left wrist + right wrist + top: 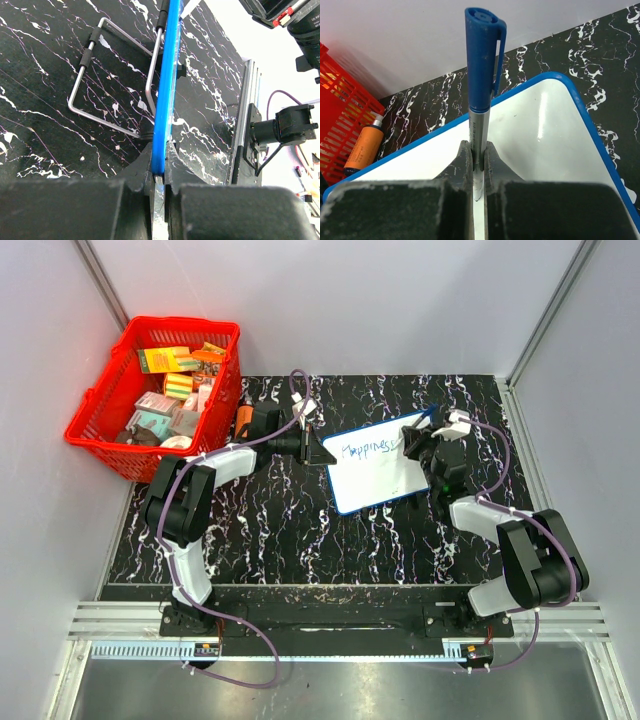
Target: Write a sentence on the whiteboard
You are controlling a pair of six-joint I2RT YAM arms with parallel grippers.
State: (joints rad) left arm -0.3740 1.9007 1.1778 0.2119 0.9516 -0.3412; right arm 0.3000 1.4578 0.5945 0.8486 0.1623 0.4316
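On the black marbled worktop (300,540) the biggest thing is the red basket (105,400) of small boxes, set off in the far left corner, well apart from the writing and so out of both arms' way. Centre-right lies the board (380,480), a near corner turned toward the arms, its white face up to the overhead camera. The left wrist view shows a bent wire stand (89,46) behind it (whether the stand bears any weight I cannot tell). The left pincer (160,155) is pinching the blue rim at the board's left edge, most likely to brace the board so pen pressure cannot slide or swivel it. At the far right corner of the board, the right pincer (477,150) is pressed together on the grey barrel of a marker (482,60). The capped-looking blue end, with its clip, points away from the wrist over the white surface, and the writing tip itself is not visible. Of the sentence (368,449), only "Happiness" shows, in thin blue along the top edge. The white below it seems kept free for a second line, so the task looks partly done. An orange bottle (243,418) lies just beside the basket.
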